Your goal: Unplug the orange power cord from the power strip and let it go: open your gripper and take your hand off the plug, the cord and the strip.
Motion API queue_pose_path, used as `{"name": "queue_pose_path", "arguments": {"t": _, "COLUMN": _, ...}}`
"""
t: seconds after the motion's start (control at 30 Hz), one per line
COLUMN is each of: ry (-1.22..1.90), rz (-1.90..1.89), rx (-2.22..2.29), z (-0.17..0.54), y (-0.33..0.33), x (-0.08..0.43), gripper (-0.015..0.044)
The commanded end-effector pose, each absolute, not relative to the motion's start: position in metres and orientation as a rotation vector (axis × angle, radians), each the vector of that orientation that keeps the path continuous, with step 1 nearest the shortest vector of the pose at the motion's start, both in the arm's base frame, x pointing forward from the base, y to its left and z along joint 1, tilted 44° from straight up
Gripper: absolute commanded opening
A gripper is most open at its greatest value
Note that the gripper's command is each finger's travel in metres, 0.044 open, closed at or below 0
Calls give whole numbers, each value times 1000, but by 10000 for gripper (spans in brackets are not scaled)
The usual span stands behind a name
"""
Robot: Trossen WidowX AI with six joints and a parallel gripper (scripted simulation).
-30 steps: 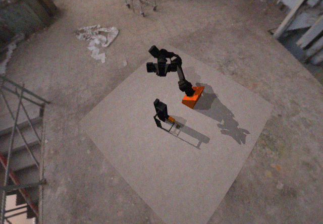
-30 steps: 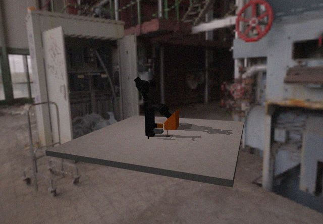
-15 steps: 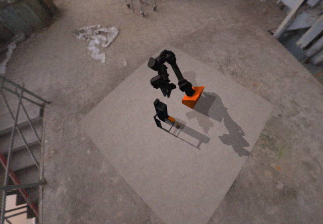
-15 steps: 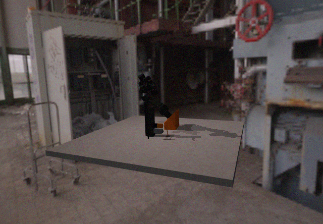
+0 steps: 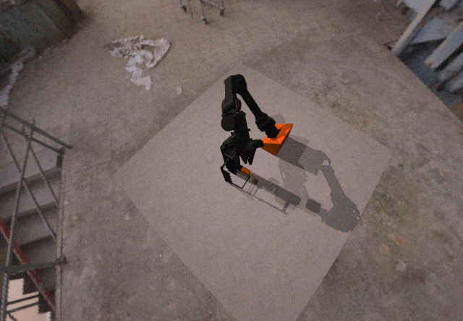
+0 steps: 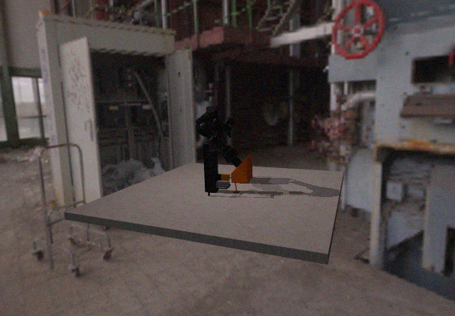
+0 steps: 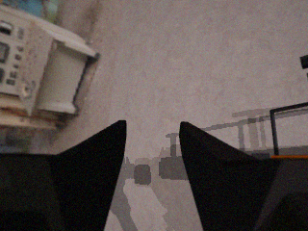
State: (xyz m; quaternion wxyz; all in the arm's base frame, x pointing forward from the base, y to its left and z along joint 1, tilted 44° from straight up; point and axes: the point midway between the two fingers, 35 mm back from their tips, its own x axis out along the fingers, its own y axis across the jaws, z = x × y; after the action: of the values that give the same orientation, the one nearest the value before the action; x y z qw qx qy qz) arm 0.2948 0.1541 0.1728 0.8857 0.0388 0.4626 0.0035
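Note:
The black power strip [image 5: 232,163] [image 6: 210,169] stands upright on the slab. The orange plug [image 5: 244,170] [image 6: 225,176] sits against its side, and the thin orange cord [image 5: 255,178] [image 6: 235,186] hangs down from the plug's outer end. My gripper [image 5: 248,162] [image 7: 153,128] is partly open, with nothing between its fingers. It points down and appears above and beside the plug; the top view does not show the exact height. In the wrist view a short orange line [image 7: 291,156], probably the cord, shows at the right edge, outside the fingers.
The arm's orange wedge base [image 5: 277,145] [image 6: 243,173] stands on the grey slab [image 5: 209,235] [image 6: 176,213], close to the strip. A thin black cable outline [image 5: 244,186] [image 7: 274,132] runs from the strip low over the slab. Arm shadows cross the slab.

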Motion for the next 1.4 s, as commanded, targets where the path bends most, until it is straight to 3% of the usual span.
{"name": "queue_pose_path", "arguments": {"t": 0.0, "ry": 1149, "rz": 158, "rx": -708, "z": 104, "y": 137, "x": 310, "gripper": 160}}
{"name": "queue_pose_path", "arguments": {"t": 0.57, "ry": 1744, "rz": 745, "rx": -1733, "z": 6, "y": 44, "x": 281, "gripper": 160}}
{"name": "queue_pose_path", "arguments": {"t": 1.37, "ry": 1751, "rz": 755, "rx": -1742, "z": 16, "y": 32, "x": 281, "gripper": 160}}
